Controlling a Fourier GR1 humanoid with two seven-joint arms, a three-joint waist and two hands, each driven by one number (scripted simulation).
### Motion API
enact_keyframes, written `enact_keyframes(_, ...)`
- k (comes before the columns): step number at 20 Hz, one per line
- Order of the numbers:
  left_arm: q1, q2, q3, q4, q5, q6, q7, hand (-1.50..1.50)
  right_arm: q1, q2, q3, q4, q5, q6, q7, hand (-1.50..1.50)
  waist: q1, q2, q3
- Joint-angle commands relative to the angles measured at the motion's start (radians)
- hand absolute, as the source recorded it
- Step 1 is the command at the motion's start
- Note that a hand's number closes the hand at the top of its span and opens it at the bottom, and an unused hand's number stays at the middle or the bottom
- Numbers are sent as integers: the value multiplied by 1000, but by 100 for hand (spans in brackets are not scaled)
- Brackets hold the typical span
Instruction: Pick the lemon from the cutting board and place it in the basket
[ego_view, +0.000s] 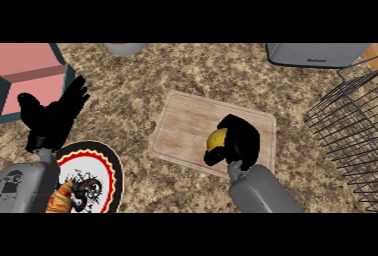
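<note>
head view, looking steeply down on speckled brown counter (192, 70).

cutting board (188, 122): pale wood, rounded corners, lies skewed at centre of counter, far-left corner toward top, near-right corner under r. arm.

lemon (216, 139): yellow, rounded, only a curved patch of peel shows w/ darker shading at its lower side; rest hidden by hand. sits over the near-right part of the board. can't tell if it's lifted off the wood or touching it.

right hand (240, 137): black, fingers + thumb curled round the lemon from the right and above, closed onto it. grey forearm comes in from lower edge, just right of centre.

left hand (52, 117): black, fingers straight and spread, pointing up and slightly toward far-right, holds nothing. shows at left side, above the plate, resting. grey forearm at lower-left corner.

basket (351, 130): dark wire, at right edge, partly cut off by frame; well apart from lemon, to its right, board edge and bare counter between them.

other items:
- plate (107, 165): round, red/black/white rim pattern, lower left, partly behind l. forearm; brownish pastry-like item (63, 197) on it, can't id exactly.
- pink box w/ teal sides (33, 75) at upper-left.
- grey appliance (317, 54) at upper-right, label unreadable.
- grey round object (125, 48) at top edge, mostly cut off.
</note>
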Motion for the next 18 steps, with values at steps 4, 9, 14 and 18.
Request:
enact_keyframes(4,-4,-10,-9,3,4,-14,-10,0,-226,7,-18,125,-44,-321,162,150,30,-2,2)
enact_keyframes(9,-5,-31,-25,34,-19,6,-14,0,-383,7,4,141,69,-496,149,150,18,-6,-1)
enact_keyframes(14,-37,6,12,40,-6,3,17,0,-521,7,-7,202,217,-480,306,150,-12,-19,-2)
enact_keyframes(18,4,-20,-15,32,-18,0,-15,0,-655,7,-88,274,287,-378,393,150,-7,-22,-4)
